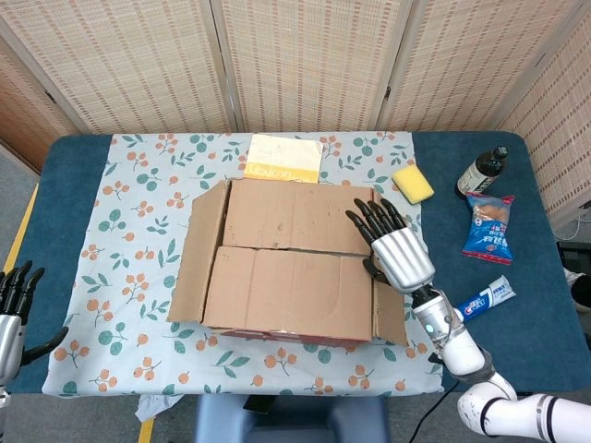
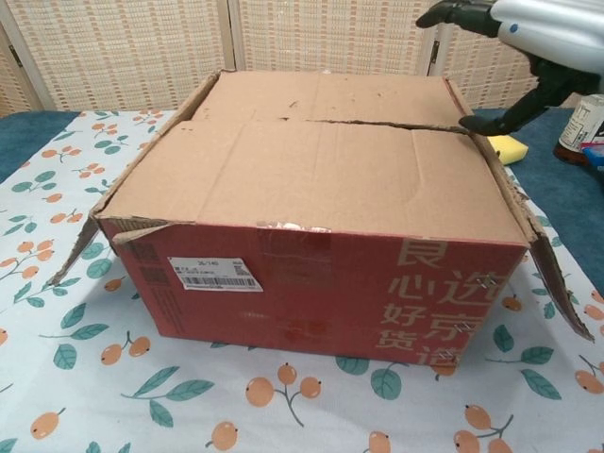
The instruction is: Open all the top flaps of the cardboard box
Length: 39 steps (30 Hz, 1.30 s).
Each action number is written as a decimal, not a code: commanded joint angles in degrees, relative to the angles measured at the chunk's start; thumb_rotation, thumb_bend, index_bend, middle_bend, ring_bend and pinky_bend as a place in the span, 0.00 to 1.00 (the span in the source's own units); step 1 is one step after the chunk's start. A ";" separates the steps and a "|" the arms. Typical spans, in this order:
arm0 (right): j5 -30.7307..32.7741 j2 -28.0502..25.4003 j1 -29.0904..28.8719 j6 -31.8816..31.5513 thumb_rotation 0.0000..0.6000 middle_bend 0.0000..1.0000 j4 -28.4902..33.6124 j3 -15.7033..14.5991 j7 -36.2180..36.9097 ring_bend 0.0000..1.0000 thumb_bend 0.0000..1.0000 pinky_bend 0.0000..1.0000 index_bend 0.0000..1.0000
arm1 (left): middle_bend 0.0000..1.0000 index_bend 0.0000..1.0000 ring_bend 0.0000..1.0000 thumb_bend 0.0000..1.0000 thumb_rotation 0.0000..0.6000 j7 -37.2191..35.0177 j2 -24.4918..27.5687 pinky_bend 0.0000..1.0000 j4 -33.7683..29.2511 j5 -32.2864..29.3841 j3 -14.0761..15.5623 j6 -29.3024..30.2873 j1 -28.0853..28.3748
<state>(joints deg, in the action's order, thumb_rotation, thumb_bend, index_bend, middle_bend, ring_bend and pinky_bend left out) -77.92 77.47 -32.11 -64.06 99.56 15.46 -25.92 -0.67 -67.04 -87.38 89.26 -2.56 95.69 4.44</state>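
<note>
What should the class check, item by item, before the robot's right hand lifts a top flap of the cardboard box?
1. Right hand holds nothing, fingers spread: ok.
2. Right hand over the cardboard box's right edge near the centre seam: ok.
3. Thumb under a flap edge: cannot tell.
4. Two long top flaps opened: not ok, both lie flat.
5. Side flaps already folded out: ok.
6. Left hand far from the box, at the table's near left edge: ok.
</note>
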 commanded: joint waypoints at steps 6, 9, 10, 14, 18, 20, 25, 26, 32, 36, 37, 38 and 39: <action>0.58 5.02 -3.02 0.74 1.00 0.00 -5.65 -0.25 1.53 0.00 0.39 0.00 0.00 | 0.04 0.00 0.00 0.23 1.00 -0.81 -0.36 0.00 0.57 1.26 -0.13 1.17 -0.72; 0.93 5.71 -3.56 0.72 1.00 0.00 -6.45 -0.41 1.62 0.00 0.39 0.00 0.00 | 0.04 0.00 0.00 0.23 1.00 -0.79 -0.55 0.00 0.54 1.02 -0.45 1.57 -1.04; 1.12 5.83 -3.70 0.74 1.00 0.00 -6.63 -0.46 1.51 0.00 0.39 0.00 0.00 | 0.04 0.00 0.00 0.23 1.00 -0.68 -0.63 0.00 0.45 0.90 -0.57 1.75 -1.18; 2.61 6.23 -4.52 1.59 1.00 0.00 -7.45 -0.55 0.74 0.00 0.39 0.00 0.00 | 0.04 0.00 0.00 0.23 1.00 -0.74 -0.70 0.00 0.30 0.90 -0.92 2.27 -1.51; 3.94 7.00 -5.75 1.72 1.00 0.00 -9.14 0.49 0.83 0.00 0.39 0.00 0.00 | 0.04 0.00 0.00 0.23 1.00 -0.89 -0.66 0.00 0.40 0.26 -1.33 2.17 -1.76; 4.45 7.20 -6.26 1.60 1.00 0.00 -9.69 1.22 1.67 0.00 0.39 0.00 0.00 | 0.04 0.00 0.00 0.23 1.00 -1.20 -0.63 0.00 0.27 0.06 -1.44 2.08 -1.87; 4.95 7.00 -7.35 1.05 1.00 0.00 -10.40 2.62 2.85 0.00 0.39 0.00 0.00 | 0.04 0.00 0.00 0.23 1.00 -1.89 -0.42 0.00 0.42 -0.28 -1.67 1.58 -1.92; 5.16 6.85 -7.54 0.95 1.00 0.00 -10.28 2.97 3.02 0.00 0.39 0.00 0.00 | 0.04 0.00 0.00 0.23 1.00 -1.96 -0.40 0.00 0.47 -0.38 -1.77 1.51 -1.90; 4.33 5.13 -8.58 -1.90 1.00 0.00 -8.58 5.74 4.04 0.00 0.39 0.00 0.00 | 0.04 0.00 0.00 0.23 1.00 -3.59 -0.46 0.00 0.99 -0.41 -2.26 1.68 -1.98; 6.40 4.26 -10.14 -1.70 1.00 0.00 -8.77 8.22 3.78 0.00 0.39 0.00 0.00 | 0.04 0.00 0.00 0.23 1.00 -3.67 -0.30 0.00 1.33 -1.35 -2.46 0.49 -1.82; 6.99 4.36 -10.71 -1.52 1.00 0.00 -9.38 8.84 3.76 0.00 0.39 0.00 0.00 | 0.04 0.00 0.00 0.23 1.00 -3.61 -0.27 0.00 1.44 -1.61 -2.50 0.11 -1.74; 7.66 4.52 -11.34 -1.24 1.00 0.00 -10.15 9.45 3.76 0.00 0.39 0.00 0.00 | 0.04 0.00 0.00 0.23 1.00 -3.66 -0.21 0.00 1.53 -1.81 -2.54 -0.28 -1.63; 8.79 4.75 -12.25 -0.65 1.00 0.00 -11.29 10.30 3.84 0.00 0.39 0.00 0.00 | 0.04 0.00 0.00 0.23 1.00 -3.87 -0.16 0.00 1.69 -2.03 -2.59 -0.77 -1.48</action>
<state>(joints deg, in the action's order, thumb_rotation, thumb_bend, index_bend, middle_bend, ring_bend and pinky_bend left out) -70.49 82.05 -43.12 -65.38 89.67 24.65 -22.09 -4.40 -67.28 -85.86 87.49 -5.08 95.29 2.80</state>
